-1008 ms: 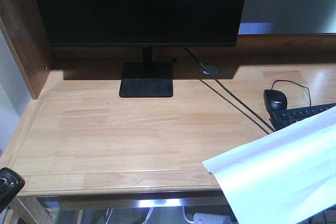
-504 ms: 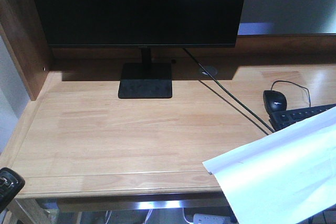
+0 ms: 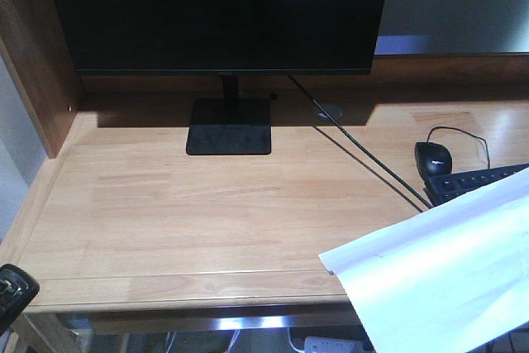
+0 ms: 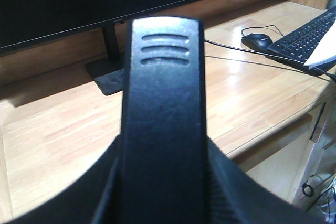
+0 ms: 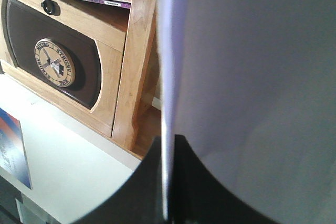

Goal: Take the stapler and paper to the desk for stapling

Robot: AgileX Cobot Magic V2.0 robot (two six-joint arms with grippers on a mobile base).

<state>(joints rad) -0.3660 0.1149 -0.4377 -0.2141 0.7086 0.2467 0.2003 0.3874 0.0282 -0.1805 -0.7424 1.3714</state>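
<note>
**Both arms loaded at the worktop's front edge**

Counting: one stapler, one paper, one monitor, one mouse, one keyboard, all on or by the light-wood worktop.

Left pincer is clamping the stapler from both sides. It is black with a matte finish and three short grooves near its tip. It is hanging over the front left part of the worktop and pointing toward the monitor stand. The front view is catching only a black corner, too cropped to tell stapler from pincer.

Right pincer is pinching the paper, a plain white sheet. The wrist view is showing it edge-on, with a wooden shelf unit beside it. The front view is showing the sheet's face instead. It is tilting in the air at the front right corner, covering the keyboard's near end.
</note>
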